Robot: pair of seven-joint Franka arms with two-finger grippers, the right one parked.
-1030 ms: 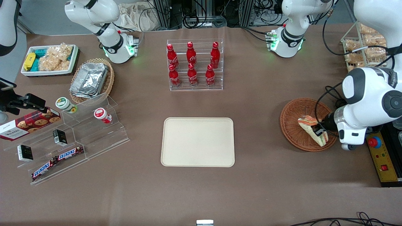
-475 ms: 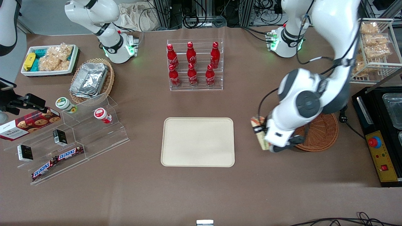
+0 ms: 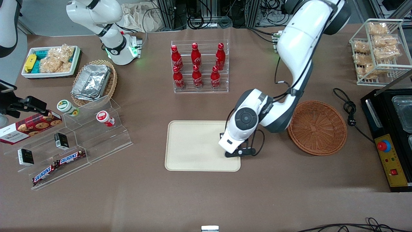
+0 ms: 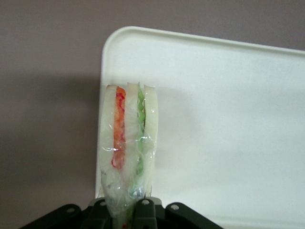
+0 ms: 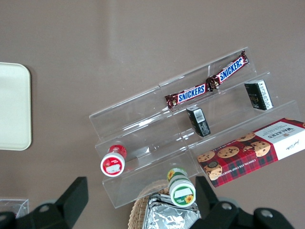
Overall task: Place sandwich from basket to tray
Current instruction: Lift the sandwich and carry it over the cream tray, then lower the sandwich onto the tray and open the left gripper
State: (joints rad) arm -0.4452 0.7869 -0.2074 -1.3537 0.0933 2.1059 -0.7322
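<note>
**Sandwich carried to the tray's edge, release still to come**

The wicker basket (image 3: 317,128) sits empty on the desk (image 3: 206,199), so the pickup is done. The left arm's tool (image 4: 135,206) is pinching the wrapped sandwich (image 4: 127,145) by one end, holding it on edge with its red and green filling stripes showing. In the front view the tool (image 3: 239,151) hangs over the end of the cream tray (image 3: 193,145) that lies nearest the basket; the sandwich itself is hidden there by the wrist.

What is left, by my reading: lower, let go, pull away.

In the wrist view the sandwich lies right along the tray's rim, just inside it, so a drop here risks landing on the rim. The tray's middle is bare and roomy; a short shift inward looks safer. The cola bottle rack (image 3: 199,66) stands well apart.
</note>
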